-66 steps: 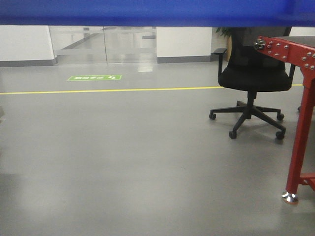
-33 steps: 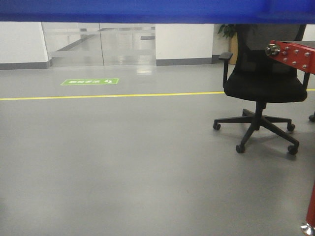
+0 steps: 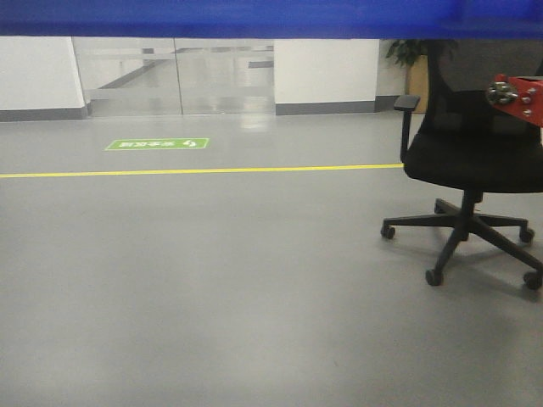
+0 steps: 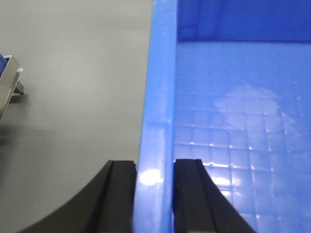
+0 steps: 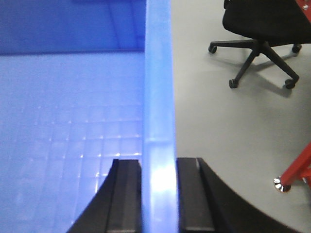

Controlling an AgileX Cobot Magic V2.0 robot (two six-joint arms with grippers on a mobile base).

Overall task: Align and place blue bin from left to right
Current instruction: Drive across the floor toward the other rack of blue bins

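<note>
Spanning the top of the front view as a blurred band, the blue plastic bin (image 3: 271, 17) shows only an edge there; below it lie the smooth grey floor (image 3: 212, 280), a yellow painted line (image 3: 195, 171) and a green floor sign (image 3: 157, 144), with a black wheeled office chair (image 3: 475, 161) at the right and a corner of a red bolted metal frame (image 3: 517, 95) just in front of it. Only the wrist views show the grasp and the bin's inside; the left hand (image 4: 154, 167) has its black fingers (image 4: 121, 194) closed against both faces of the bin's left wall, one inside and one outside; the right hand (image 5: 159, 165) clamps the opposite wall the same way; so the bin hangs between the two hands. What shows of its gridded bottom is bare blue plastic with patches of glare. The right wrist view alone shows the frame's red leg and its silver foot on the floor, near the chair.
</note>
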